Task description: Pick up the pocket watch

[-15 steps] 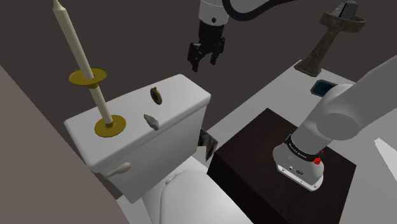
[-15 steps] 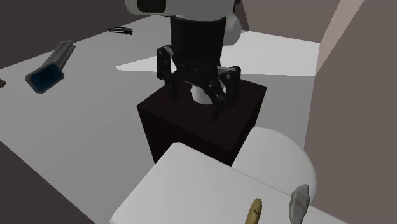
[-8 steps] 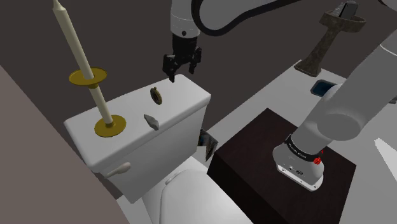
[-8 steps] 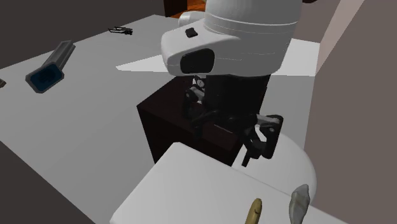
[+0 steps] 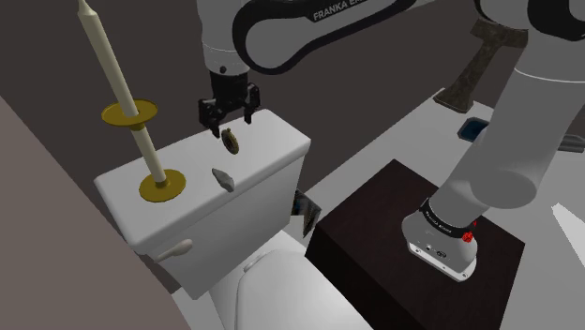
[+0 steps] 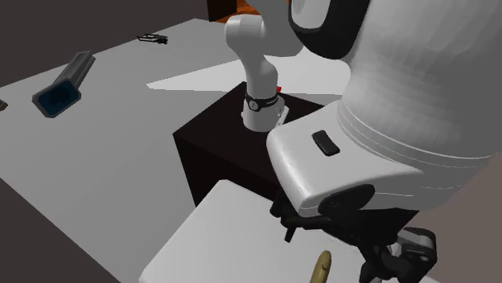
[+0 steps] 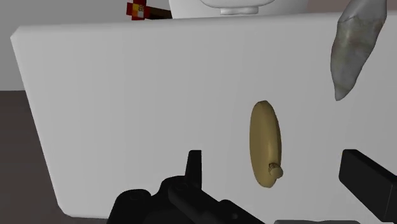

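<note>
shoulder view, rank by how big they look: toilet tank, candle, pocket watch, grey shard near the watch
1. toilet tank
2. candle
3. pocket watch and grey shard: they look about alike, too close to rank

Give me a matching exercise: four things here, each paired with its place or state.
1 pocket watch
2 candle
3 claw
4 arm's base

A open, over the white tank lid
B on the dark box
C upright in a gold-coloured holder
D on the lid, beside a grey pointed piece

Pairs: 1-D, 2-C, 3-A, 4-B
</note>
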